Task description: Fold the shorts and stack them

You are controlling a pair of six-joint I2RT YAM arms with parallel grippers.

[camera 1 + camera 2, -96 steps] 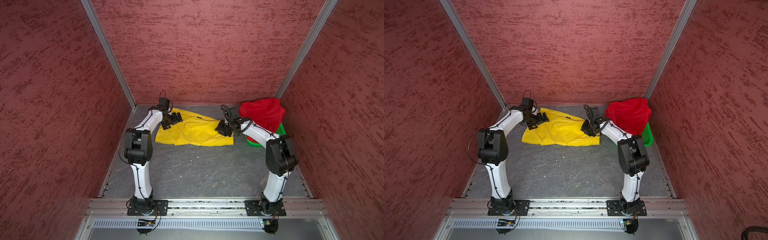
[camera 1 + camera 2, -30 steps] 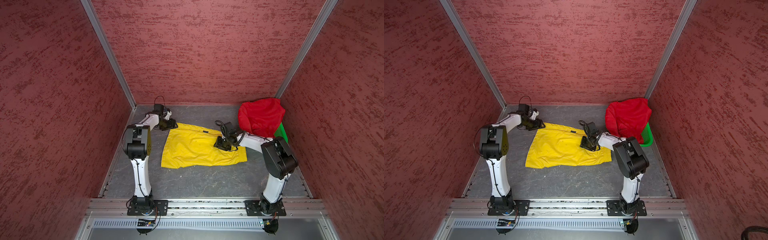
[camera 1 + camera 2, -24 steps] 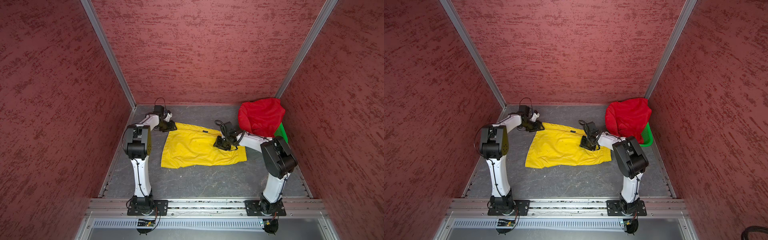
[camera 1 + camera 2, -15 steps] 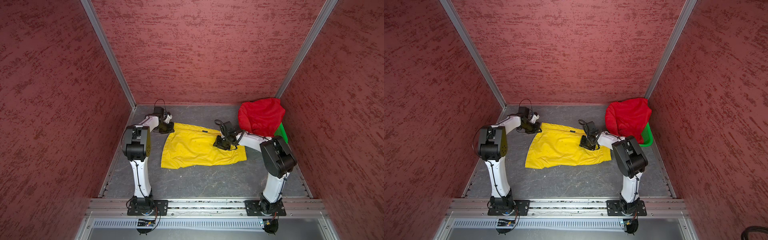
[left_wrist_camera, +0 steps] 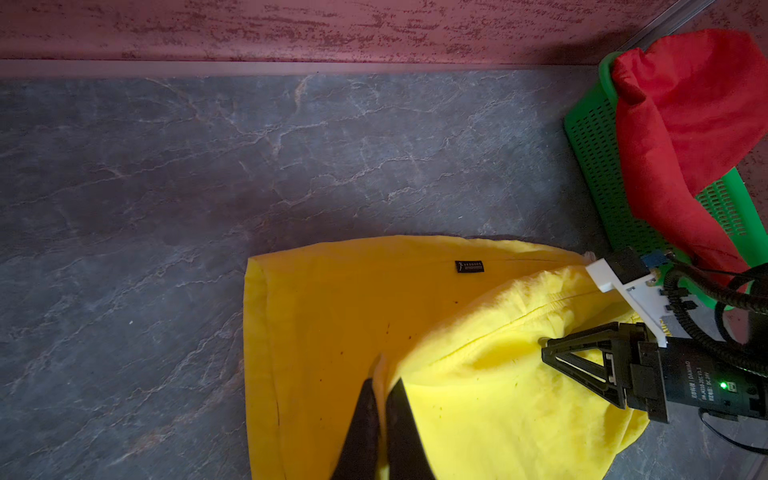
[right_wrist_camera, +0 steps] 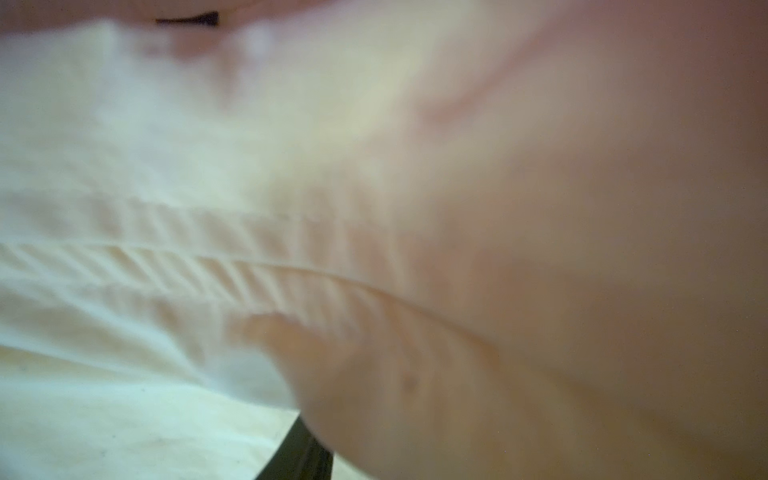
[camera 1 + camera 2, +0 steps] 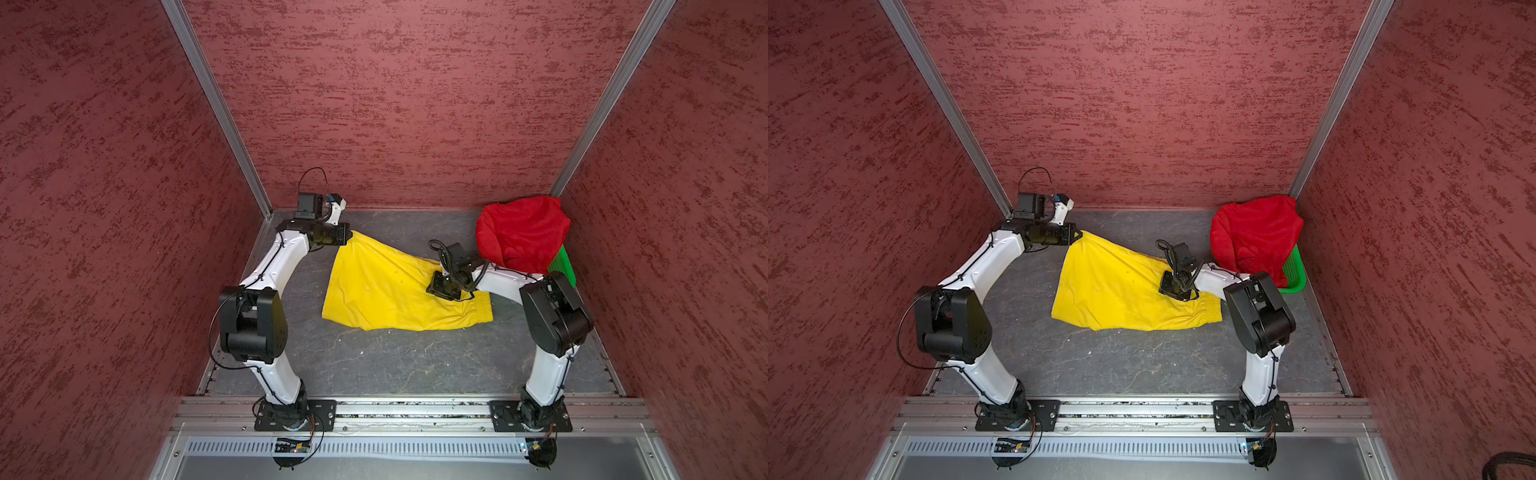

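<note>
Grip check: left gripper (image 7: 348, 237) clamped on a corner of the yellow shorts (image 7: 382, 291), near the tabletop's (image 7: 374, 361) far-left corner. The right gripper (image 7: 440, 289) appears part open, resting on the cloth by the waistband (image 7: 478, 311), toward the right edge. Judgement: the two grippers spread the garment for folding. The red shorts (image 7: 519, 237) drape over the green basket (image 7: 565, 266) in the far-right corner, unfolded. Count: two pairs of shorts, one basket, two grippers.

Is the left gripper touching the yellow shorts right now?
Touching. The left wrist view shows the left gripper shut on a pinched ridge of the yellow shorts.
</note>
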